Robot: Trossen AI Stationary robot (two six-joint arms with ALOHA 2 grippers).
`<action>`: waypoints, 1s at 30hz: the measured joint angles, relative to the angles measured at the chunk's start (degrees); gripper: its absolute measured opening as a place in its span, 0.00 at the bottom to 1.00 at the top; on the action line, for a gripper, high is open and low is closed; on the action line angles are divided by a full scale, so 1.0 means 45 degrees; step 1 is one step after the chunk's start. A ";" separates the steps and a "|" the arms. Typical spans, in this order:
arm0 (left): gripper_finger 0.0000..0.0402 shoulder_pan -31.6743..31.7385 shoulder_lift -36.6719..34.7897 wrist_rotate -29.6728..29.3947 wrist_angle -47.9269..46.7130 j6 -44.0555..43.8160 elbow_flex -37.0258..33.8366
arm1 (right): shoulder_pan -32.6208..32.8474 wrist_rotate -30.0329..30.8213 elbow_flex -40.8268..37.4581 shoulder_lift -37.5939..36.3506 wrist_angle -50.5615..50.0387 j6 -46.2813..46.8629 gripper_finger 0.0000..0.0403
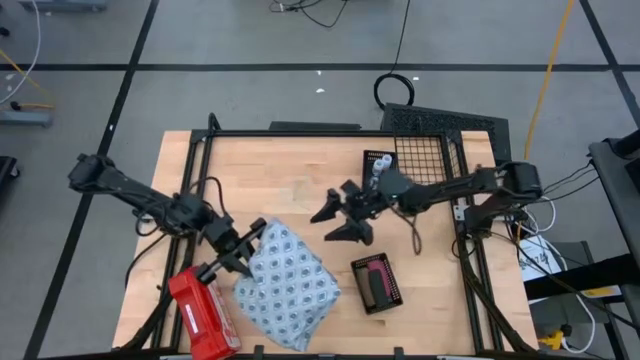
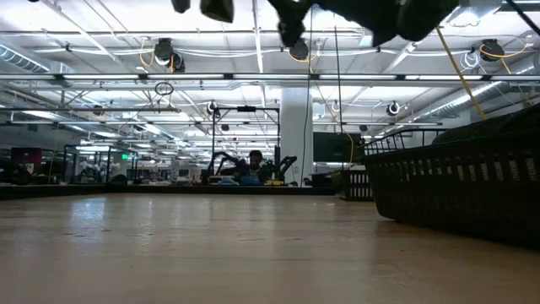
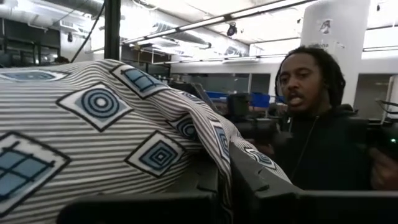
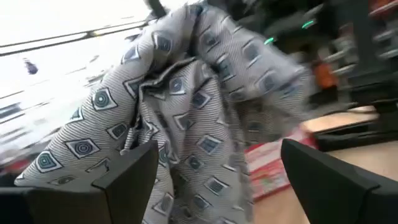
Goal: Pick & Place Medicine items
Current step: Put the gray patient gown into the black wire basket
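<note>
– Patterned cloth [image 3: 112, 124] is right up against the left wrist camera, bunched at the left gripper [image 1: 238, 252]. Is it clamped on?
– Yes. From above, that gripper sits at the cloth's left edge, just beside the red case [image 1: 203, 318] in the lower left of the frame. A fold runs in at its tip, and the shut jaws hold it.
– And the right gripper [image 1: 338, 222]?
– Centre of the frame, above the desk [image 1: 290, 170], jaws released and spread wide. It holds nothing. Its own camera looks at the cloth with the red case behind.
– Where are the medicine items?
– Some tubes lie in a small black tray [image 1: 375, 283], lower right of centre, just beside the cloth's right corner. They are too small to tell apart. A few white bottles [image 1: 378, 160] stand higher up, at the edge of the wire basket [image 1: 440, 150].
– So how would you do it?
– My guess is the cloth needs holding aside first. I would keep it clear of the tray, since a dragged corner could tip the tubes. Then I would bring the right gripper down straight over one tube, with the jaws across its narrow side.
</note>
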 joint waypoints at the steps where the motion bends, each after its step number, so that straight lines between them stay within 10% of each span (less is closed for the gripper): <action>1: 0.02 0.0000 0.0152 0.0007 -0.0005 -0.0038 0.0124 | 0.0025 -0.0311 0.0305 0.0378 0.0094 0.0132 0.81; 15: 0.03 0.0005 0.1062 0.0447 -0.1640 0.0251 0.1473 | 0.1088 -0.6167 0.3387 0.3318 0.4564 0.3321 0.81; 30: 0.02 0.0159 0.1057 -0.1331 -0.2857 0.0360 0.1473 | 0.1855 -0.2652 0.4259 0.2145 -0.3214 -0.0497 0.81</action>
